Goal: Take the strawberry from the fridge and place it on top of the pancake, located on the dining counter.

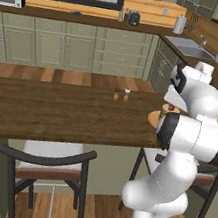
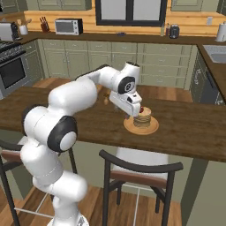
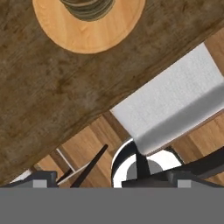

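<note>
Dark-red and tiny, the strawberry point(image 2: 141, 110) is showing at the tip of the end effector point(image 2: 137, 113), on the near-left edge of the pancake point(image 2: 143, 118); it is resting on the stack, not pinched between the fingers. The fingers are showing plainly in the hand view, wide open with nothing between them. The pancake is resting as a short tan stack on a round wooden plate point(image 2: 151, 129), which is sitting on the dark wooden tabletop of the dining counter point(image 2: 194, 128), close to its near edge. That placement is keeping the target within the arm's reach from the stool side. In the hand view the plate point(image 3: 74, 35) is lying at the top, suggesting the hand is tilting rather than pointing straight down. Two small shakers point(image 1: 121, 94) are standing farther across the tabletop, close together. A stool point(image 2: 141, 170) is tucked under the near edge.
</note>
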